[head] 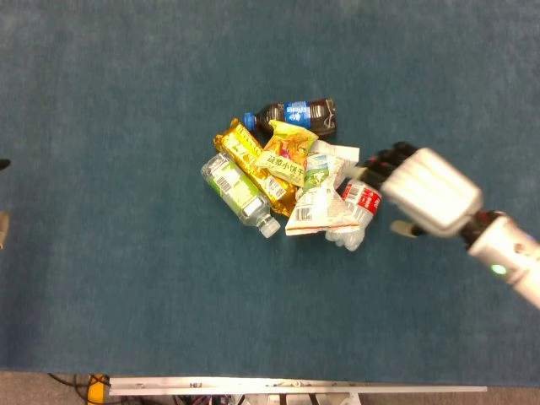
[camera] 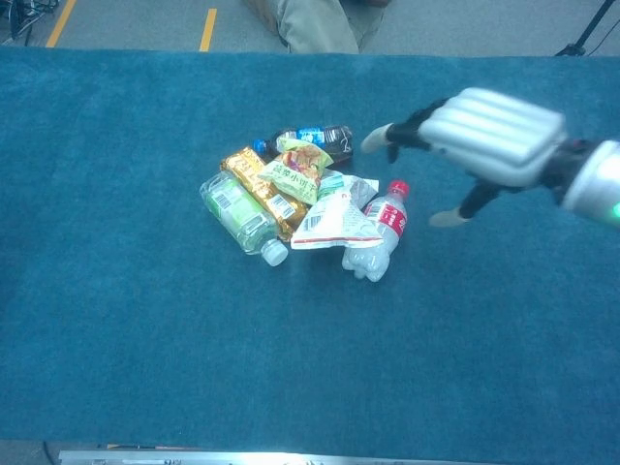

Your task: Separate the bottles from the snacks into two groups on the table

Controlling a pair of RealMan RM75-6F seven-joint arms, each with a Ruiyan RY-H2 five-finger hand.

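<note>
Right hand (head: 426,192) (camera: 484,136) over the right half of the table (head: 126,295) (camera: 116,339), fingers (camera: 387,136) spread and pointing left toward the pile, thumb (camera: 448,218) stuck out nearer the near edge, nothing held. In the chest view, clear air between the hand and the red-cap bottle (head: 359,209) (camera: 380,232); in the head view, fingertips overlapping that bottle's cap end, so contact hard to judge from above. Red-cap bottle lying at the right edge of the pile, cap to the far right, base to the near side, partly under the white bag (head: 319,201) (camera: 331,218) on its left. Left of that, a yellow-green bag (head: 289,152) (camera: 294,171) leaning over the dark bottle (head: 295,112) (camera: 310,138), which lies at the far side of the pile with its blue cap to the left. Gold bag (head: 253,167) (camera: 258,191) running diagonally from far left to near right, touching the yellow-green bag on one side and the green bottle (head: 236,192) (camera: 237,215) on the other. Green bottle at the left edge of the pile, white cap toward the near right. All six items touching or overlapping in one heap near the table's middle, bottles and snacks not yet apart. No bins or trays on the cloth. Left hand out of the chest view, only its fingertips showing at the left edge of the head view. At the far edge in the chest view, a seated person's legs (camera: 315,21) behind the table.
</note>
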